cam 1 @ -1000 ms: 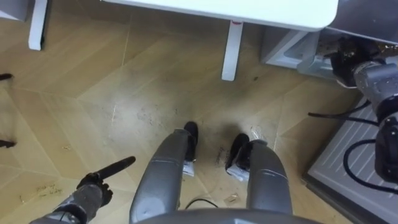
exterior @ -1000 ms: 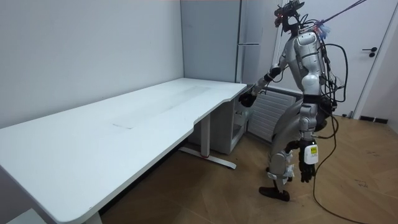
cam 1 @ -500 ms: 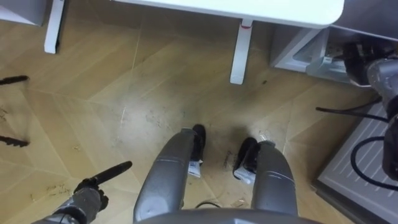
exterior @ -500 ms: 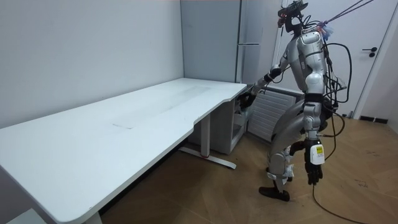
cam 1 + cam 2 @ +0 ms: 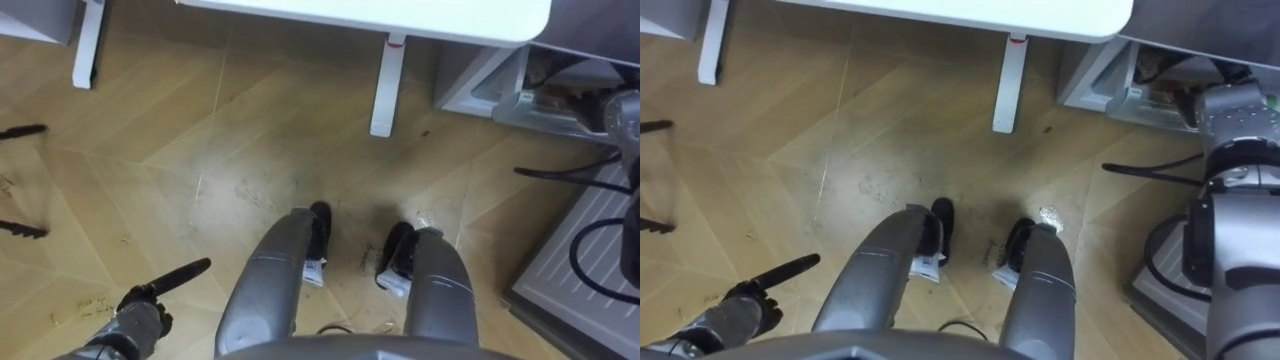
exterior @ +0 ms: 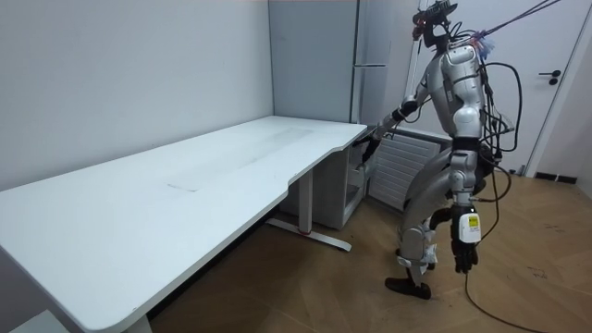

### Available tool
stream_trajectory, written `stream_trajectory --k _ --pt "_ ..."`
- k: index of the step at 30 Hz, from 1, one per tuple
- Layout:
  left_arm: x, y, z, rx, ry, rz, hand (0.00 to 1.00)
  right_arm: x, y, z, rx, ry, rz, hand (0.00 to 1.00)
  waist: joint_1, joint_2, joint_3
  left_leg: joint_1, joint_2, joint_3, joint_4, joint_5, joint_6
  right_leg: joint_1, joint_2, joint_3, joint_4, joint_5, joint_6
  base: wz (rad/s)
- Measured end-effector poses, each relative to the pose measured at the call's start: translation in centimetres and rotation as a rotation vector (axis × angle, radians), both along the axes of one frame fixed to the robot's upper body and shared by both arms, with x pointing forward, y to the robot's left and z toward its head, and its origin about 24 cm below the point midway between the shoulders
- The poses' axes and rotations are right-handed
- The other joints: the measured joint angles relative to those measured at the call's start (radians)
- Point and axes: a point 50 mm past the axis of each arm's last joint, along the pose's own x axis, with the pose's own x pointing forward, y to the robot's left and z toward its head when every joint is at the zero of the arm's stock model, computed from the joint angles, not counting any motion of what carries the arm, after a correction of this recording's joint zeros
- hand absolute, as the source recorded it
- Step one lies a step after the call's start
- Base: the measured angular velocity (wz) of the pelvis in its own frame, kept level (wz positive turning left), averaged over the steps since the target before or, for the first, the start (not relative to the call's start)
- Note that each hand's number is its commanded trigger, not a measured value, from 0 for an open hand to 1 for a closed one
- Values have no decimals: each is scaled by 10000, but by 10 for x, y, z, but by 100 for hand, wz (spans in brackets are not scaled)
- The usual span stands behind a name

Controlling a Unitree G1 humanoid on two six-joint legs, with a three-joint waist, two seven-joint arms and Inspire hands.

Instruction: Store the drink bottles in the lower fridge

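Observation:
I stand at the end of the white desk (image 6: 277,139), facing the tall grey fridge (image 6: 370,55). Its lower compartment (image 5: 500,85) is open. My right arm (image 5: 1230,110) reaches to the opening, and my right hand (image 6: 370,144) sits at its mouth with the fingers stretched out and nothing in them. My left hand (image 5: 150,298) hangs by my side over the floor, fingers straight and empty. It is at the room view's right, low beside my leg (image 6: 465,252). Something dark lies inside the compartment (image 5: 1155,65); I cannot tell whether it is a drink.
The lower fridge door (image 5: 575,260), ribbed on the inside, stands open at my right, close to my right foot. A white desk leg (image 5: 385,85) stands straight ahead, another (image 5: 88,40) far left. Wooden floor (image 5: 200,150) lies open to my left.
My right hand's fingers have gone from curled to straight at the fridge opening. My left hand has swung slightly by my side. The eye view shifted a little.

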Motion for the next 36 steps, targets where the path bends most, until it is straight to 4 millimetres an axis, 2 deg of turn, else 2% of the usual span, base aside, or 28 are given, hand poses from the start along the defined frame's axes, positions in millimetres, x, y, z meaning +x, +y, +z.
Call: stream_trajectory --k 5,14,22,28,30,33,34,36 --pt "0 -1 0 -161 -120 -105 0 0 0 0 -89 -227 72 0 -4 0 0 134 13 16 -231 16 -17 129 26 -7 -236 39 -21 0" --pt "1 -2 0 -408 -367 -213 0 -10 -2 -14 -110 -663 498 0 -17 0 0 612 26 14 -699 30 -48 633 181 14 -774 71 43 0" --pt "2 -2 0 -710 -638 16 0 -11 0 -13 -723 -990 1172 0 -239 -5 0 407 10 -34 -633 25 -56 483 183 -36 -812 71 45 1" --pt "-5 0 -1 -838 -675 367 0 -25 5 -29 -1264 -1225 1917 0 -335 -4 -19 483 47 -31 -631 25 -56 598 304 -22 -975 159 64 -4" --pt "-11 0 -3 -930 -619 401 0 -32 16 -44 -1149 -1100 2336 0 -544 40 -95 521 108 -79 -664 23 -61 723 385 -57 -1157 244 63 0" --pt "-17 -1 -4 -974 -576 394 0 -50 26 -69 -869 -511 2549 0 -577 90 -226 716 197 -118 -903 38 -77 1001 571 -27 -1554 427 91 -9" --pt "-17 -2 -4 -997 -609 385 0 -54 26 -72 -862 -399 2580 0 -575 91 -239 770 196 -105 -956 55 -75 1041 581 -10 -1614 461 100 -11" --pt "-17 -3 -3 -1057 -732 414 0 -75 28 -90 -896 254 2744 0 -615 95 -283 1066 169 -125 -1236 164 -48 1317 547 -18 -1835 541 149 0"
